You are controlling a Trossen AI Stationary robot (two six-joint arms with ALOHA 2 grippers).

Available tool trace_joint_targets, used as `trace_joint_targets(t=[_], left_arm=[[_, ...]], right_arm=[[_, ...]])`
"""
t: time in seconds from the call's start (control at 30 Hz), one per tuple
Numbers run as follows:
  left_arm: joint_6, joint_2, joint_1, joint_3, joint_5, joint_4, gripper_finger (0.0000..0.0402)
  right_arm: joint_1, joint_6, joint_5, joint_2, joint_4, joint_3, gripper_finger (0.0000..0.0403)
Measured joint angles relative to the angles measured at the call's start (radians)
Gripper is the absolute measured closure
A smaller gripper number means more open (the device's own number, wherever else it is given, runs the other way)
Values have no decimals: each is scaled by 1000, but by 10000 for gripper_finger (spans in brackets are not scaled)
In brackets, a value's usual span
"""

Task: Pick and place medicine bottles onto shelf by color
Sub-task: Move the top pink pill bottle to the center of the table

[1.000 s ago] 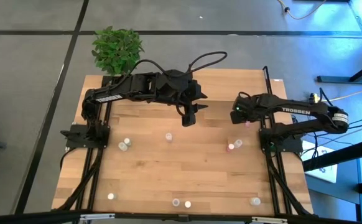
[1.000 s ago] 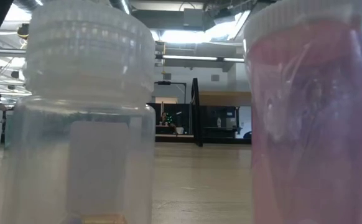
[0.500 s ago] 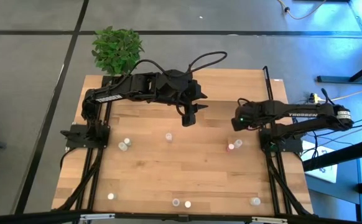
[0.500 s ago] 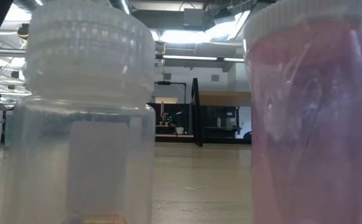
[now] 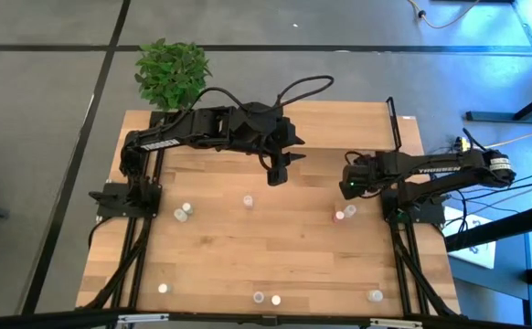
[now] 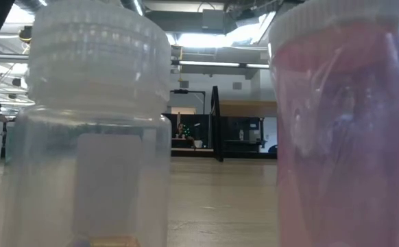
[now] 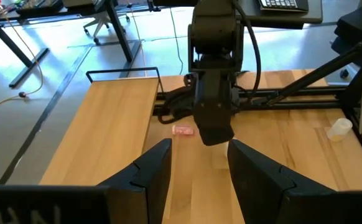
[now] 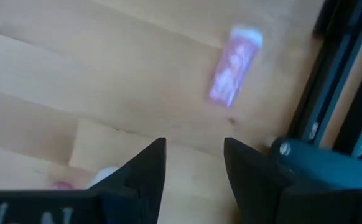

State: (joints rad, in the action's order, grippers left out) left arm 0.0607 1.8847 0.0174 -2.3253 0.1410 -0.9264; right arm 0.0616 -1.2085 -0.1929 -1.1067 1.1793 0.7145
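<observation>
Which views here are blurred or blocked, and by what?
Low view: two bottles right at the lens, a white-capped one and a pink one, fill the frame out of focus; the room between is sharper. Right wrist view: a lying pink bottle is smeared by blur. High view: sharp, evenly lit.
</observation>
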Motion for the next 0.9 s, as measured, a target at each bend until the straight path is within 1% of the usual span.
trace_joint_targets(t=[0.07,0.1,0.3,0.5,0.7,0.9], left_arm=[[0,0,0,0,0,0,250],[0,0,0,0,0,0,250],[1,0,0,0,0,0,250],[0,0,0,0,0,0,250],[0,0,0,0,0,0,250],[0,0,0,0,0,0,250]], right_arm=[[0,-46,35,-14,-1,-23,237],[0,-58,35,-19,1,-30,237],[19,-93,-61,-20,0,-33,237],[66,-93,-68,-43,-7,-33,237],[73,-92,-86,-102,-22,-45,237],[74,-98,-93,-111,-78,-79,237]])
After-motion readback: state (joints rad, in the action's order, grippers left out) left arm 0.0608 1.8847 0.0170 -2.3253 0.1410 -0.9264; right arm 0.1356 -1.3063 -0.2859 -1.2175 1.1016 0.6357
